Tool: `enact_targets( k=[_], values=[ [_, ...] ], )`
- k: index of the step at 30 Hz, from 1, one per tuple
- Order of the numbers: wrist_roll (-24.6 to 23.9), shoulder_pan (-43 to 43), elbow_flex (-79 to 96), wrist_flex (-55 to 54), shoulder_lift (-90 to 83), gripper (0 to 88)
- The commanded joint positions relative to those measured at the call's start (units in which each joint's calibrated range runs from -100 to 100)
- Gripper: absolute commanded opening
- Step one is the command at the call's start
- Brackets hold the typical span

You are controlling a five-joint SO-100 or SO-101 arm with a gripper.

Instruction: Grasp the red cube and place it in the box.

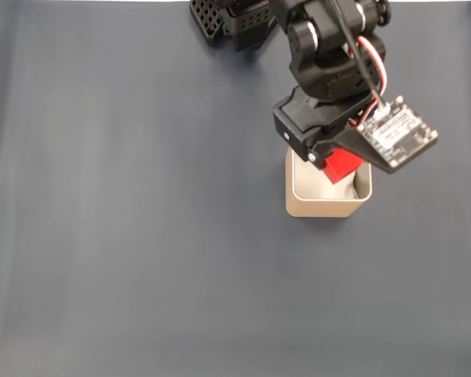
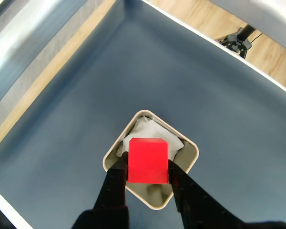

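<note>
- Wrist view, nearest the lens: black two-finger gripper (image 2: 148,167) comes in from 6 o'clock, fingers (image 2: 115,183) clamped on opposite side faces of the small bright red smooth-faced cube (image 2: 148,161).
- Cube sits level between the fingers, top face toward the camera, no visible tilt or slip.
- Directly under it: the beige square open-topped box with rounded corners and thin walls (image 2: 190,148), seen corner-on as a diamond. Crumpled white paper lining (image 2: 145,131) shows at 12 o'clock of the cube.
- Cube sits over the box opening, inside the rim outline, a bit toward the 6 o'clock corner. Can't tell whether it is above the rim or already below it.
- Fixed view agrees: red cube (image 1: 341,165) pokes out under the black arm head, over the box (image 1: 322,206), toward the opening's 1 o'clock side. Small circuit board (image 1: 399,133) with red/white wires hangs at 2 o'clock of the box.
- Beyond: dark blue-grey cloth table cover (image 2: 62,143), then a wooden floor strip (image 2: 205,19) at 12 o'clock in the wrist view.
- Progress, my read: grasp and carry done, cube lined up over the target. Left: open the fingers, let it land on the paper, back the arm out.
- Risk looks low; cube is much smaller than the opening.
</note>
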Motion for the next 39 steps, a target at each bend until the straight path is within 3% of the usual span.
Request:
enact_targets(
  k=[1,35,39],
  values=[
    [-0.6,0.5,-0.7,-0.2,-3.3,0.3],
    [-0.6,0.2,0.0,0.4,-6.6,1.0],
    [-1.5,0.4,0.2,-0.4,-6.8,8.0]
  ],
)
